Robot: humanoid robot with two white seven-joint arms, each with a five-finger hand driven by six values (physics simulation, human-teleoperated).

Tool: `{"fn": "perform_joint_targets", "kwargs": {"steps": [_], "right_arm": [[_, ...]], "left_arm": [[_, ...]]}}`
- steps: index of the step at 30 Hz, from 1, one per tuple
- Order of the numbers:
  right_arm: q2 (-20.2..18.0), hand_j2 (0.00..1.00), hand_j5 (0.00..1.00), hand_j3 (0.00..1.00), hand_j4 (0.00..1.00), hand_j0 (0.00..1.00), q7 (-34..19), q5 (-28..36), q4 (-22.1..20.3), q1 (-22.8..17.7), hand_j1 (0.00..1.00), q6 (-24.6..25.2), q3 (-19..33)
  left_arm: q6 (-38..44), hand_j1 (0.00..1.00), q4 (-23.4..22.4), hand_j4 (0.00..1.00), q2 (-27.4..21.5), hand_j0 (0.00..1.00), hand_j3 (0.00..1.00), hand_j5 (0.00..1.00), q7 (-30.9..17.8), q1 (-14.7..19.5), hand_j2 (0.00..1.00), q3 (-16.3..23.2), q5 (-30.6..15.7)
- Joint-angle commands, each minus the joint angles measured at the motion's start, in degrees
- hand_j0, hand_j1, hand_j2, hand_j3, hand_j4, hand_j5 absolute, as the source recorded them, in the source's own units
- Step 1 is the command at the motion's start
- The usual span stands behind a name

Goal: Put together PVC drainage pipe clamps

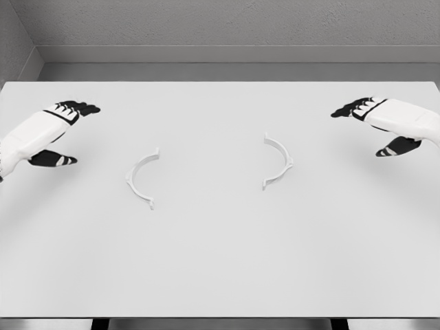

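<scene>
Black fingers are held loosely spread and empty on the left hand (51, 134) and right hand (385, 124). Between them, well apart, two thin white half-ring clamps, left clamp (139, 176) and right clamp (280, 161), are laid flat on the white table (220, 261), open sides facing. Grey walls are seen behind.

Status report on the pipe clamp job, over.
Left hand open, right hand open, both holding nothing. Two clamp halves, left and right, apart on table. Nothing between them.
</scene>
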State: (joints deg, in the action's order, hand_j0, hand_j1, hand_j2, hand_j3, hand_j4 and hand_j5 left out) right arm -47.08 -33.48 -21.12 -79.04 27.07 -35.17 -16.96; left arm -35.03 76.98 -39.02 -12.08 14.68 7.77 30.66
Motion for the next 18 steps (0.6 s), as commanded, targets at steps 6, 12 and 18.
{"fn": "perform_joint_targets", "kwargs": {"steps": [6, 12, 18], "right_arm": [[0.41, 1.0, 1.0, 1.0, 1.0, 1.0, -0.01, 0.37, -1.21, -0.18, 1.0, 0.17, -0.18], [3.49, 1.0, 1.0, 1.0, 1.0, 1.0, 0.08, -0.07, -0.94, 0.0, 1.0, 0.17, -2.64], [8.32, 1.0, 1.0, 1.0, 1.0, 1.0, 1.05, -0.15, -0.77, 1.14, 1.0, 0.17, -2.55]], "left_arm": [[0.03, 1.0, -0.6, 1.0, 6.06, 1.0, 1.0, 1.0, -0.75, -0.17, 1.0, 0.23, 2.65], [0.03, 1.0, -0.34, 1.0, 6.5, 1.0, 1.0, 1.0, -0.75, -0.26, 1.0, 2.25, 3.88], [0.03, 1.0, -0.25, 1.0, 7.29, 1.0, 1.0, 1.0, -0.75, -0.26, 1.0, 3.75, 3.88]]}}
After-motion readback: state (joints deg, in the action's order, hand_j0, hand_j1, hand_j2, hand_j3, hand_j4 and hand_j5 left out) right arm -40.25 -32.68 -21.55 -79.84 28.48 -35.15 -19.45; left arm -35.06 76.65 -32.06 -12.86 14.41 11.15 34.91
